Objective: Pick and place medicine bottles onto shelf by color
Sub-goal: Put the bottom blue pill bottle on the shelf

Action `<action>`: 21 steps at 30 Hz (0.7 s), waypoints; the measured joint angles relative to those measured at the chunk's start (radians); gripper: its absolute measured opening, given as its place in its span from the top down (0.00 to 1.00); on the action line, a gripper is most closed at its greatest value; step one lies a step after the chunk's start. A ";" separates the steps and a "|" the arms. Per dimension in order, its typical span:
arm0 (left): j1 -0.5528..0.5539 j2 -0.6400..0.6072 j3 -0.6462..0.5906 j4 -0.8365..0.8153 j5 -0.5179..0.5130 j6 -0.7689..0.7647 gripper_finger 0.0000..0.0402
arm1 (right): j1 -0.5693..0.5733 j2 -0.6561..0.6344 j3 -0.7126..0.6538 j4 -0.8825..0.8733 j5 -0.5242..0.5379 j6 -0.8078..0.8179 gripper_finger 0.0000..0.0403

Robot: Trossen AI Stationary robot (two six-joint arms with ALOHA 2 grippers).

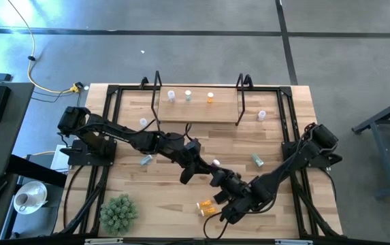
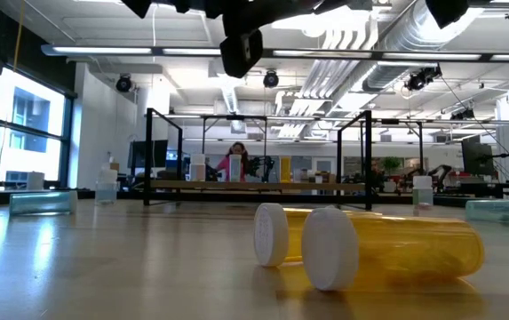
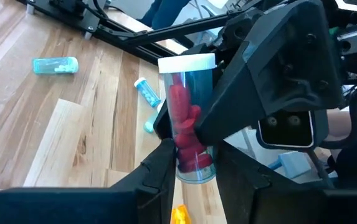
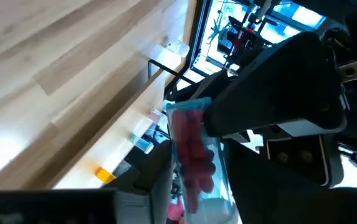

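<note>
A clear bluish medicine bottle point(image 3: 187, 118) with red contents and a white cap point(image 3: 187, 62) hangs above the table's middle, between both arms. My left gripper point(image 3: 194, 158) reaches in from the table's left and is shut on it. My right gripper point(image 4: 197, 180) comes from the right and has the same bottle point(image 4: 194, 149) between its fingers. In the high view the two grippers meet at the cap point(image 1: 216, 162). The shelf point(image 1: 198, 116) stands at the far edge with three bottles point(image 1: 188, 96) upright on its board. My left gripper pinches the bottle's lower body point(image 3: 194, 171), near its base, between its two fingers point(image 3: 162, 168). The fingers come nearly level from the table's left and lie across the bottle. The bottle is held roughly level, cap toward the shelf, lifted clear of the table.
Two orange bottles point(image 1: 207, 206) lie on their sides near the front edge, below the grippers. Teal bottles lie at the left point(image 1: 145, 160) and right point(image 1: 257, 160). A whitish bottle point(image 1: 261, 115) stands beside the shelf. A green spiky ball point(image 1: 118, 212) sits front left.
</note>
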 joint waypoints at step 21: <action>0.113 -0.003 0.001 0.013 -0.019 0.056 0.79 | 0.008 0.001 0.000 -0.005 0.089 0.171 0.50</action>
